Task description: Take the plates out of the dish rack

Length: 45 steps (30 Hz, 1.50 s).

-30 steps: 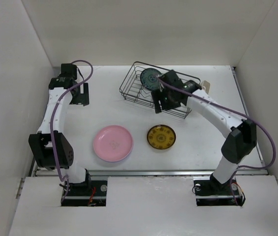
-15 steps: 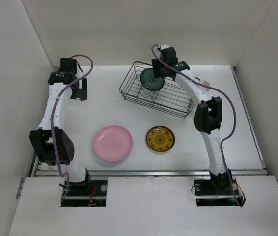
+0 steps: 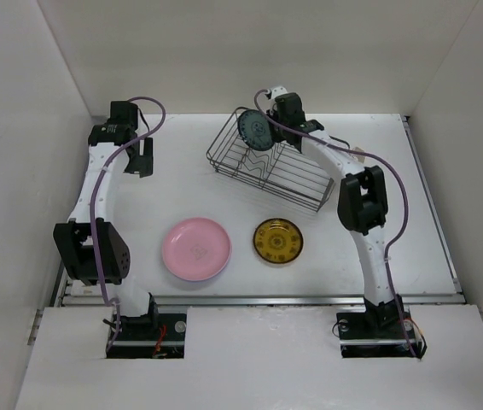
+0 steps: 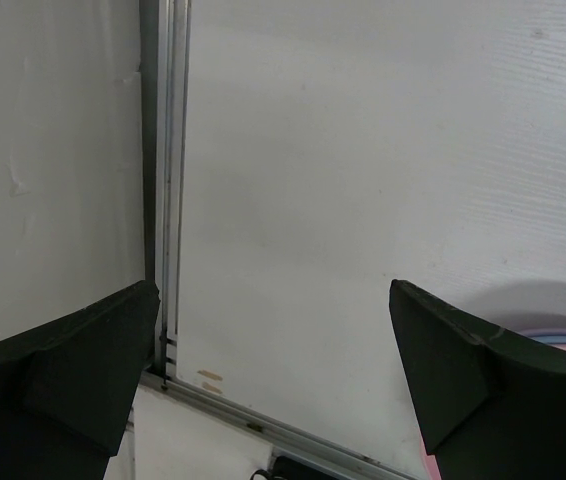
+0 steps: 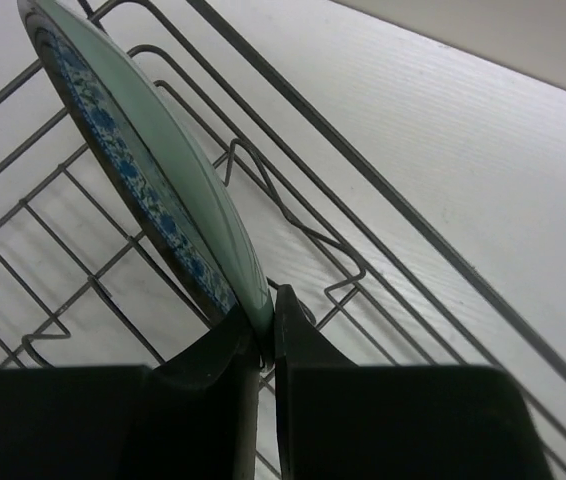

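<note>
Right wrist view puts the right hand point(image 5: 266, 320) clamped on the very rim of the teal-green plate point(image 5: 153, 170). Both fingertips pinch only a thin slice of the edge, while the rest of the disc leans away up and to the left of the hand. That narrow bite is the main worry: with so much plate beyond the grip, I judge it could pivot between the fingers or slip free once its weight comes off the wires. Just behind the fingertips runs a wavy divider wire point(image 5: 313, 240) of the dish rack point(image 5: 433, 250), and I cannot tell whether the fingers clear it. If they catch it, or if the plate's far edge snags a divider on the way up, the light rack could tip or be dragged across the counter point(image 3: 395, 171). From above, the plate sits at the rack's corner just to the left of the hand. Well apart from it, toward the arm bases, a pink plate point(image 3: 195, 248) and a yellow-brown plate point(image 3: 278, 240) lie flat, so a plate dropped here would land on neither one. Farther off, the left hand point(image 4: 273, 370) hangs open over bare counter, holding nothing and too far away to help.
</note>
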Available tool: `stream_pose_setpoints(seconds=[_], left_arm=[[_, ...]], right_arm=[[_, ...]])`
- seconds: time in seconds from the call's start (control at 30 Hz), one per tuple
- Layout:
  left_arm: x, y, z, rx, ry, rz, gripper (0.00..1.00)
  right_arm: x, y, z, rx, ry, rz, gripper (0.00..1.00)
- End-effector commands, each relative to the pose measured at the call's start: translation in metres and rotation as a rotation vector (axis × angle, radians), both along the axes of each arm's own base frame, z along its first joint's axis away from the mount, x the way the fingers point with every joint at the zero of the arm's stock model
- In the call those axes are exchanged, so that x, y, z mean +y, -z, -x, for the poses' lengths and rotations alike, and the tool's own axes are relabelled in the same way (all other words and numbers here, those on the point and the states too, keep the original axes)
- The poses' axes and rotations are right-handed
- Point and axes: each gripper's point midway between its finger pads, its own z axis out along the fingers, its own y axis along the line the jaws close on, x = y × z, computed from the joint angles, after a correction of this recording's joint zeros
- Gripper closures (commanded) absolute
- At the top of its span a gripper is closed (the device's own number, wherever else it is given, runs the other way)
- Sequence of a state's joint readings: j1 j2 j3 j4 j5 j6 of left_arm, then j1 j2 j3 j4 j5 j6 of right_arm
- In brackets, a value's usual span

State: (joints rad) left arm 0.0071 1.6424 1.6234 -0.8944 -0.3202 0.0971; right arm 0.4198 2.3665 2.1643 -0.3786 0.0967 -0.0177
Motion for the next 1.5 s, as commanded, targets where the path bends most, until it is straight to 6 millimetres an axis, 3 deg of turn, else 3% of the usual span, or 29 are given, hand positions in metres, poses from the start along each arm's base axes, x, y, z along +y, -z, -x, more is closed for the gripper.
stream_pose_setpoints(seconds=[0.0,0.03,0.17,0.3,0.33,0.4,0.47,0.5,0.53,0.57,0.6,0.63,0.67,0.7,0.73,0.8,0.83,0.87,0.97,1.13,1.3,1.37,1.4,1.43,1.47], left_arm=[[-0.003,-0.003,0.003,0.002,0.01,-0.02,0.0],[-0.003,-0.003,0.003,0.002,0.011,-0.02,0.0],[-0.007,-0.006,0.001,-0.02,0.014,0.003,0.0],[-0.009,-0.015,0.001,-0.053,0.01,0.016,0.0],[-0.009,-0.02,0.002,-0.065,0.01,0.016,0.0],[-0.009,-0.021,0.005,-0.068,0.01,0.016,0.0],[-0.011,-0.019,0.008,-0.071,0.015,0.024,0.0],[-0.011,-0.022,0.009,-0.08,0.015,0.024,0.0],[-0.01,-0.022,0.009,-0.077,0.022,0.02,0.0],[-0.012,-0.025,0.01,-0.088,0.027,0.027,0.0],[-0.012,-0.022,0.011,-0.079,0.027,0.027,0.0],[-0.012,-0.023,0.009,-0.089,0.027,0.027,0.0],[-0.012,-0.023,0.009,-0.089,0.027,0.027,0.0],[-0.012,-0.023,0.009,-0.089,0.027,0.027,0.0],[-0.012,-0.026,0.01,-0.098,0.028,0.027,0.0],[-0.013,-0.027,0.008,-0.108,0.033,0.035,0.0],[-0.013,-0.027,0.01,-0.109,0.033,0.035,0.0],[-0.013,-0.027,0.01,-0.109,0.033,0.035,0.0],[-0.013,-0.023,0.015,-0.096,0.033,0.035,0.0],[-0.016,-0.022,0.023,-0.098,0.043,0.052,0.0],[-0.018,-0.024,0.034,-0.101,0.048,0.06,0.0],[-0.018,-0.029,0.038,-0.12,0.049,0.059,0.0],[-0.018,-0.029,0.038,-0.12,0.049,0.059,0.0],[-0.02,-0.028,0.04,-0.12,0.055,0.068,0.0],[-0.02,-0.028,0.04,-0.12,0.055,0.068,0.0]], right_arm=[[-0.017,-0.084,0.001,-0.204,0.088,0.052,1.0],[-0.021,-0.094,0.003,-0.231,0.13,0.067,1.0],[-0.03,-0.166,0.014,-0.376,0.219,-0.002,1.0],[-0.034,-0.208,0.032,-0.423,0.25,-0.08,1.0],[-0.029,-0.199,0.042,-0.376,0.23,-0.083,1.0],[-0.027,-0.21,0.067,-0.352,0.195,-0.105,1.0],[-0.025,-0.194,0.093,-0.257,0.129,-0.107,1.0],[-0.008,-0.168,0.115,-0.151,0.001,-0.132,1.0],[0.0,-0.172,0.142,-0.105,-0.075,-0.165,1.0],[0.005,-0.157,0.162,-0.026,-0.117,-0.196,1.0],[0.017,-0.139,0.191,0.068,-0.196,-0.219,1.0],[0.021,-0.092,0.223,0.185,-0.221,-0.19,1.0],[0.019,-0.091,0.245,0.203,-0.233,-0.208,1.0],[0.021,-0.078,0.262,0.247,-0.215,-0.234,1.0],[0.018,-0.041,0.291,0.344,-0.227,-0.222,1.0],[0.013,-0.039,0.314,0.372,-0.192,-0.288,1.0],[0.006,-0.021,0.325,0.403,-0.171,-0.29,1.0],[0.002,-0.025,0.329,0.389,-0.157,-0.309,1.0],[-0.005,-0.009,0.337,0.415,-0.121,-0.291,1.0],[-0.015,0.031,0.333,0.498,-0.031,-0.204,0.94],[-0.034,0.034,0.332,0.493,0.098,-0.168,0.91],[-0.036,0.029,0.334,0.49,0.097,-0.171,0.85],[-0.037,0.034,0.34,0.513,0.102,-0.169,0.77],[-0.036,0.034,0.341,0.519,0.095,-0.174,0.66],[-0.036,0.035,0.345,0.527,0.087,-0.179,0.45]])
